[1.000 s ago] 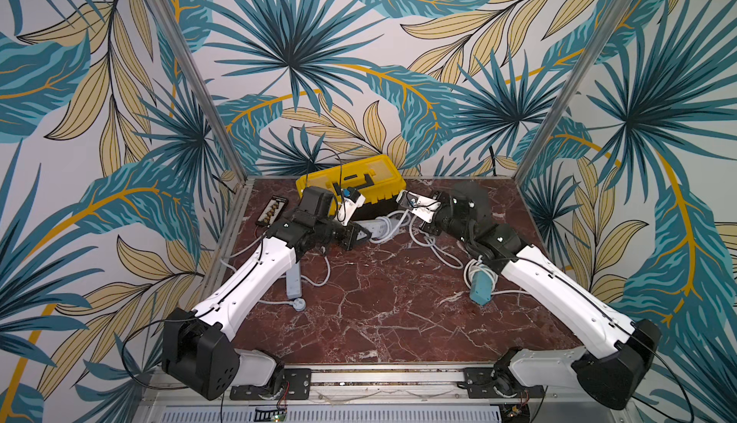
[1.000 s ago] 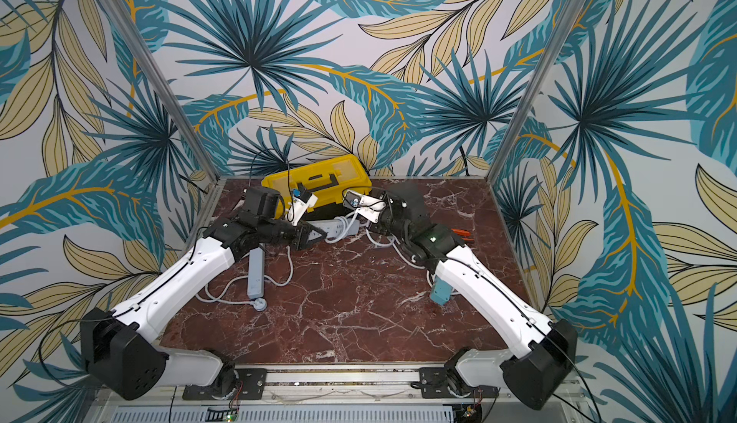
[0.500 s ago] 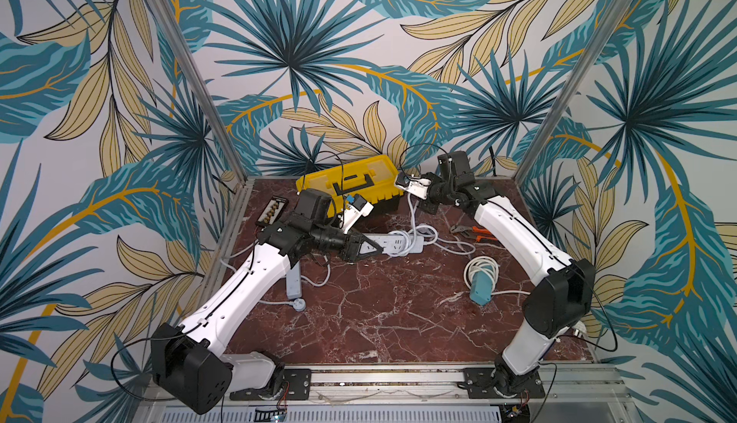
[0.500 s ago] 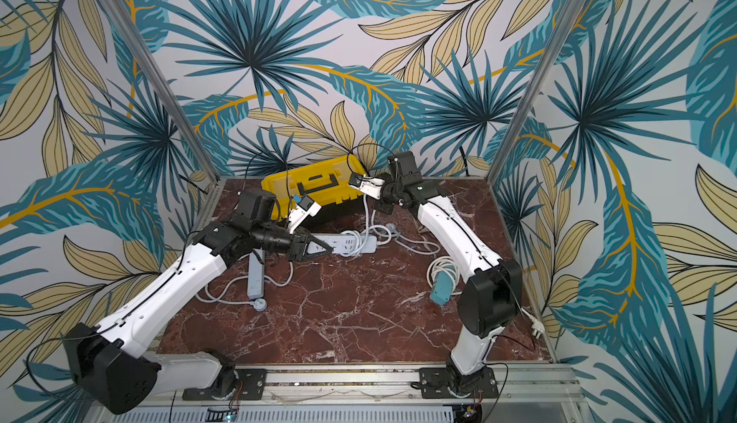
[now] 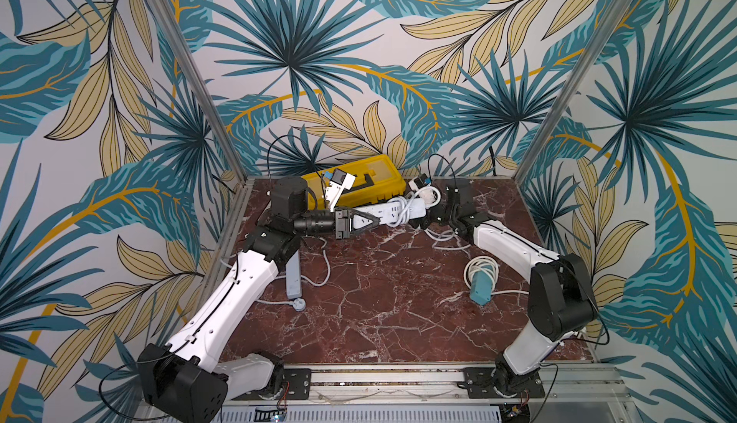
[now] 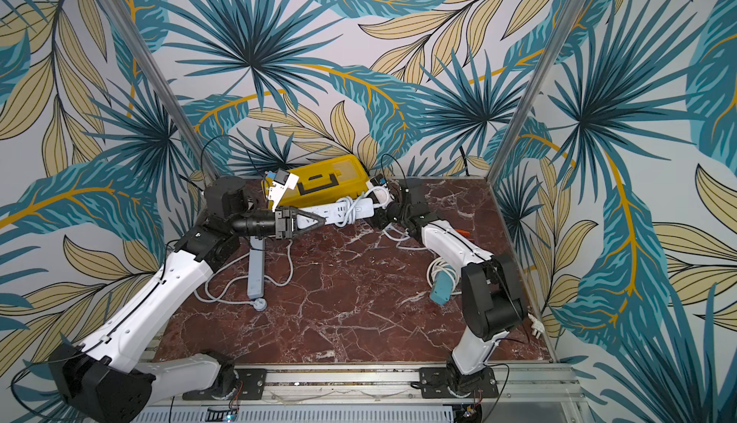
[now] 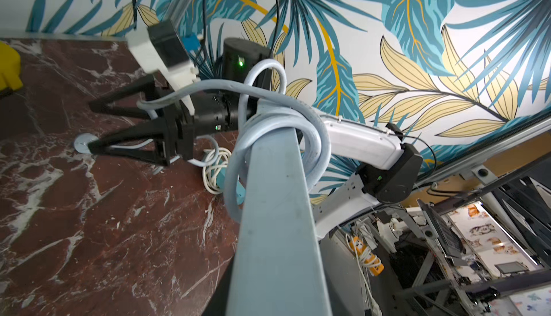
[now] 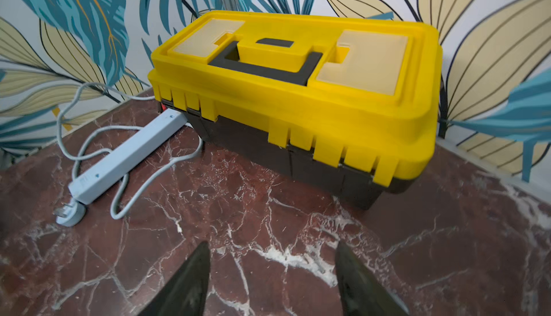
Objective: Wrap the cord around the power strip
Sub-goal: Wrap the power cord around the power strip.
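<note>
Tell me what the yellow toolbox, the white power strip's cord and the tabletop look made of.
Yellow toolbox: moulded plastic, matte yellow lid on a black base, ribbed edges.
Cord: smooth pale rubber or PVC sheath, bending in loose loops.
Tabletop: red-brown marble look with white veins, slight gloss; possibly printed laminate.

L gripper clamped, R gripper jaws spread wide.

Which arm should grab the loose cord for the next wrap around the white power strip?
Right. The right gripper is open and empty, near the loose cord on the table. The left gripper is shut on the power strip, holding it up.
</note>
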You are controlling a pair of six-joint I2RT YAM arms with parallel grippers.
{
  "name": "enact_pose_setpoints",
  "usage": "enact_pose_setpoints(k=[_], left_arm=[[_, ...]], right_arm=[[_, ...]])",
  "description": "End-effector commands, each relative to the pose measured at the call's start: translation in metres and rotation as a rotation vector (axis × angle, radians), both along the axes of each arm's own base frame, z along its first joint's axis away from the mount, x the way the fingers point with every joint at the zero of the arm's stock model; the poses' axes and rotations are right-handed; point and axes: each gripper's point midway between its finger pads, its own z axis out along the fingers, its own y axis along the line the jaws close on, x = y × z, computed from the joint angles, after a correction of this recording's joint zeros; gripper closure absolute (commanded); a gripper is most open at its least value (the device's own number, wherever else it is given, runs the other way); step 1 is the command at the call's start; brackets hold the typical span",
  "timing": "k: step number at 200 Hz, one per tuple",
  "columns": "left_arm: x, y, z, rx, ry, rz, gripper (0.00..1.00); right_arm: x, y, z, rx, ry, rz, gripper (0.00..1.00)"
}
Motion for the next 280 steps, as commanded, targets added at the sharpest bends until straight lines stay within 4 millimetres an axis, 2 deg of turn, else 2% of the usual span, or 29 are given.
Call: enact_pose_setpoints(k=[1,30,60,93,129,156,167,177,197,207,219,231,240,250,266,280], left_arm=[[0.006,0.007,0.048,-0.120,-0.154,0.087,1.00],[0.021,0.016,0.049,-0.164,-0.136,0.197,1.00],[0.026,0.020,0.053,-0.173,-0.140,0.236,1.00],[0.020,0.016,0.060,-0.181,-0.149,0.208,1.00],[0.020,0.017,0.068,-0.192,-0.156,0.211,1.00],[0.023,0.018,0.073,-0.200,-0.155,0.225,1.00],[0.024,0.018,0.074,-0.202,-0.153,0.229,1.00],[0.026,0.020,0.074,-0.202,-0.153,0.243,1.00],[0.039,0.027,0.067,-0.205,-0.125,0.322,1.00],[0.049,0.034,0.063,-0.206,-0.115,0.384,1.00],[0.062,0.044,0.061,-0.210,-0.105,0.460,1.00],[0.073,0.050,0.060,-0.210,-0.098,0.510,1.00],[0.079,0.051,0.058,-0.203,-0.105,0.530,1.00],[0.085,0.052,0.055,-0.193,-0.110,0.547,1.00],[0.093,0.050,0.045,-0.132,-0.171,0.552,1.00],[0.103,0.055,0.024,-0.046,-0.235,0.603,1.00]], right_arm=[[-0.007,-0.007,0.041,0.119,-0.010,-0.074,0.28],[-0.026,-0.016,0.041,0.094,0.043,-0.096,0.24],[-0.048,-0.016,0.053,0.104,0.103,-0.060,0.21],[-0.042,-0.028,0.037,0.021,0.106,-0.119,0.20],[-0.041,-0.022,0.034,-0.025,0.039,-0.079,0.20],[-0.040,-0.018,0.010,-0.116,0.055,-0.053,0.24],[-0.038,-0.017,0.000,-0.162,0.053,-0.058,0.29],[-0.036,-0.016,-0.003,-0.189,0.031,-0.070,0.42],[-0.043,-0.005,0.015,-0.190,-0.048,-0.068,0.76],[-0.052,0.002,0.025,-0.197,-0.107,-0.049,0.86],[-0.068,0.013,0.026,-0.247,-0.151,0.001,0.94],[-0.088,0.026,0.021,-0.328,-0.170,0.078,1.00],[-0.105,0.032,0.013,-0.407,-0.174,0.142,1.00],[-0.124,0.042,0.015,-0.468,-0.207,0.218,1.00],[-0.151,0.051,0.027,-0.528,-0.287,0.323,1.00],[-0.165,0.052,0.046,-0.563,-0.368,0.357,1.00]])
